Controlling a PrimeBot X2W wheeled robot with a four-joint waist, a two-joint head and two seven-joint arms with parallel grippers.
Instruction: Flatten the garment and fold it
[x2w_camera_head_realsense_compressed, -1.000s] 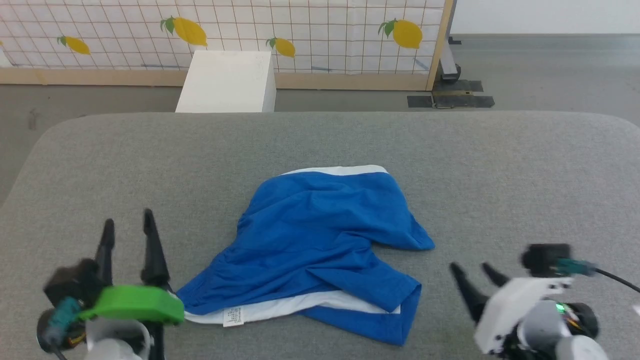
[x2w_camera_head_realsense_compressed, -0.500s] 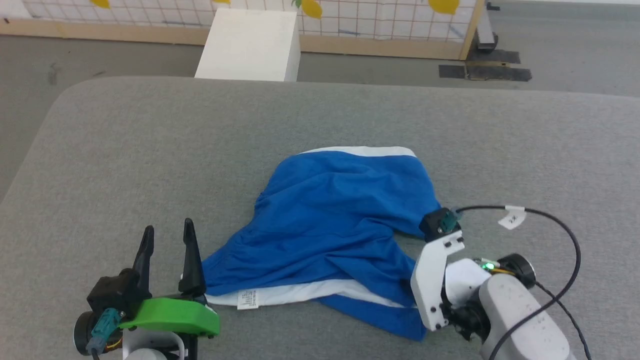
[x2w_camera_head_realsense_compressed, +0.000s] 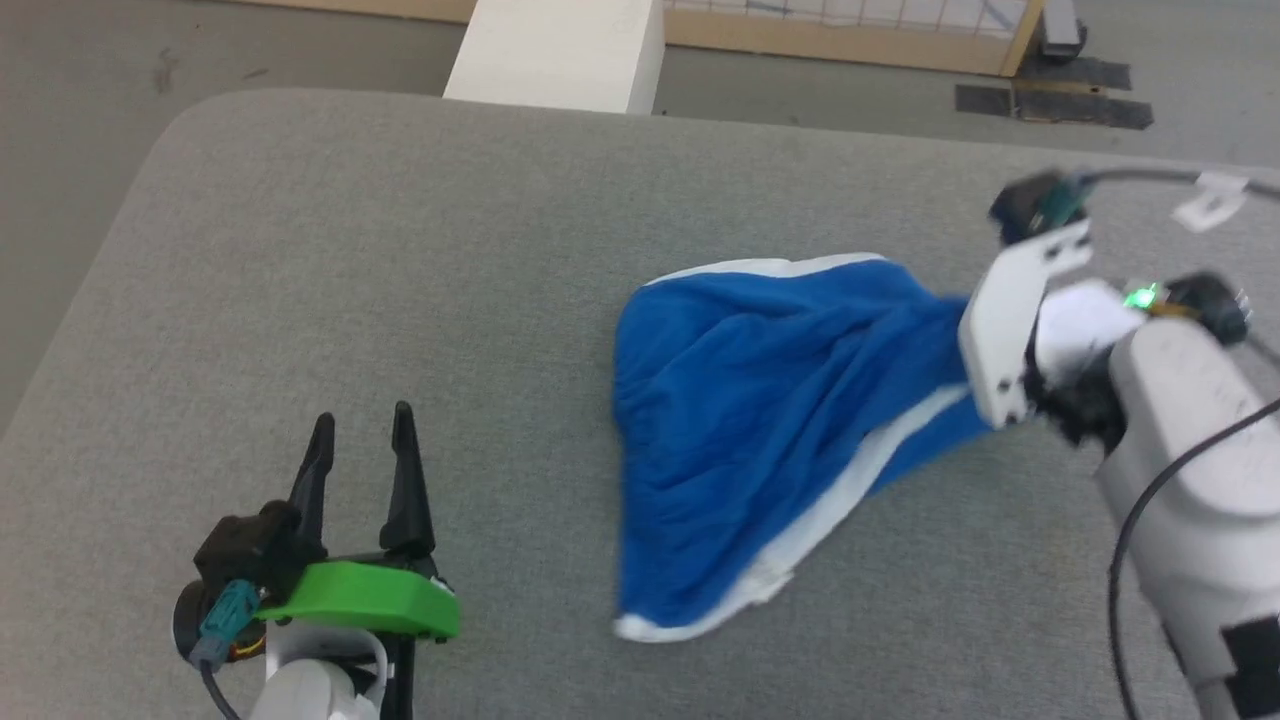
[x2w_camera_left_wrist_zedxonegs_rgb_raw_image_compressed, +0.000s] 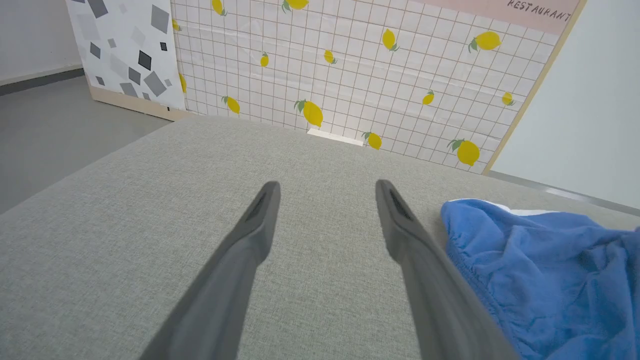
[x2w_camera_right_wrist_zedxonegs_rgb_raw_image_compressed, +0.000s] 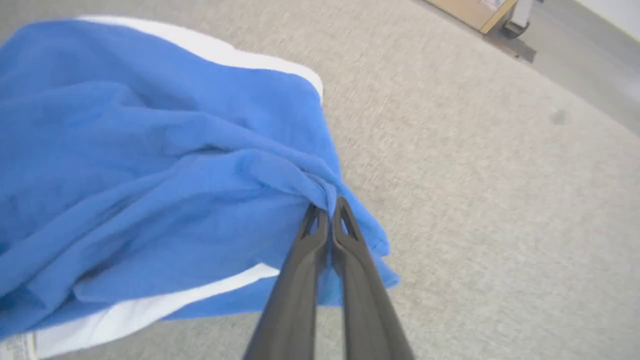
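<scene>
The garment (x2w_camera_head_realsense_compressed: 760, 400) is royal-blue shorts with white stripes, stretched across the grey surface from lower middle up to the right. In the right wrist view my right gripper (x2w_camera_right_wrist_zedxonegs_rgb_raw_image_compressed: 327, 210) is shut on a bunched blue fold of the garment (x2w_camera_right_wrist_zedxonegs_rgb_raw_image_compressed: 150, 165); in the head view its fingers are hidden behind the white wrist bracket (x2w_camera_head_realsense_compressed: 1010, 330). My left gripper (x2w_camera_head_realsense_compressed: 362, 440) stands open at the lower left, apart from the cloth. The left wrist view shows my left gripper (x2w_camera_left_wrist_zedxonegs_rgb_raw_image_compressed: 325, 197) open over bare fabric, with the garment (x2w_camera_left_wrist_zedxonegs_rgb_raw_image_compressed: 540, 270) just to its right. The print is hidden.
The grey upholstered surface (x2w_camera_head_realsense_compressed: 350, 250) spreads wide to the left and front. A white box (x2w_camera_head_realsense_compressed: 560, 50) stands on the floor behind it. A lemon-patterned panel (x2w_camera_left_wrist_zedxonegs_rgb_raw_image_compressed: 350, 65) lines the back. My right arm's black cable (x2w_camera_head_realsense_compressed: 1160, 490) loops at the right.
My right gripper has closed on the garment's right side and pulled it up and to the right, dragging the cloth away from my left gripper. The head camera has tilted down and shifted.
</scene>
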